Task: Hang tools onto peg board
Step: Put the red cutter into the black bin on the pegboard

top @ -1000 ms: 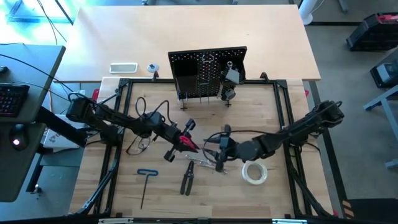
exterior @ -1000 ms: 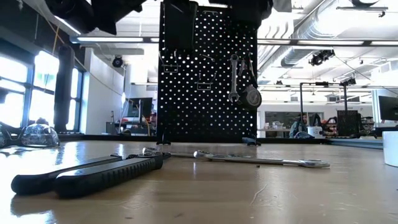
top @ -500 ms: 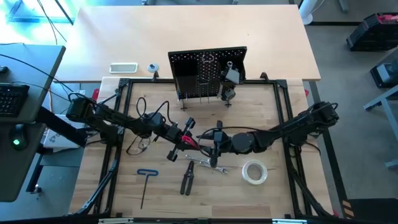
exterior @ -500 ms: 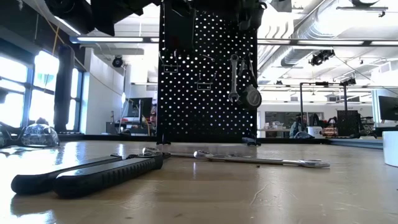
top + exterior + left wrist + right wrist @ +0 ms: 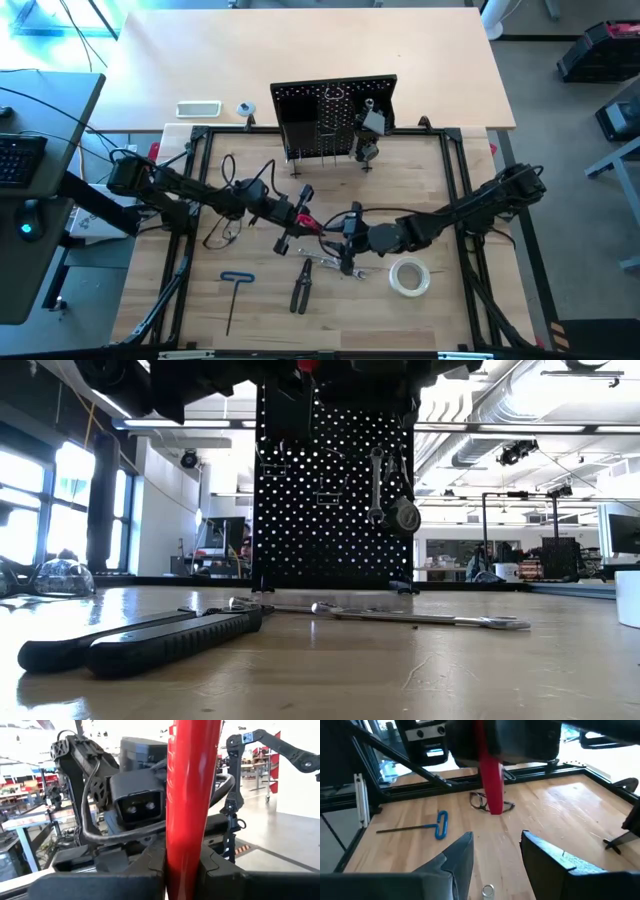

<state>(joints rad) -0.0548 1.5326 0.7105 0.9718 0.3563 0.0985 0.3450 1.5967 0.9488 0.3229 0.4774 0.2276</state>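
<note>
A red-handled tool point(image 5: 310, 224) is held above the table's middle by my left gripper point(image 5: 293, 222), which reaches in from the left and is shut on it. My right gripper point(image 5: 338, 238) faces it from the right, open, its fingers point(image 5: 457, 862) just short of the tool's lower end point(image 5: 492, 795). The black peg board point(image 5: 335, 120) stands upright at the far side; a silver wrench point(image 5: 376, 485) hangs on it. Pliers point(image 5: 301, 288), a wrench point(image 5: 325, 262), a blue T-handle hex key point(image 5: 234, 296), safety glasses point(image 5: 225, 232) and a tape roll point(image 5: 409, 277) lie on the table. My left gripper pinches the tool's red handle point(image 5: 182, 860) between its two fingers, which lie across it and come roughly level from the table's left. The tool is lifted clear of the table, and its free end point(image 5: 494, 805) slants down below the gripper.
A black metal frame point(image 5: 200, 180) runs around the work area. A white slab point(image 5: 198, 108) lies on the farther table behind the board. The pliers' handles point(image 5: 140, 640) lie close in front of the low camera.
My left gripper has turned a little at the wrist, so the red tool has swung with it and points less toward the table's near edge. My right gripper has sunk slightly and stays open, close to the tool's free end.
</note>
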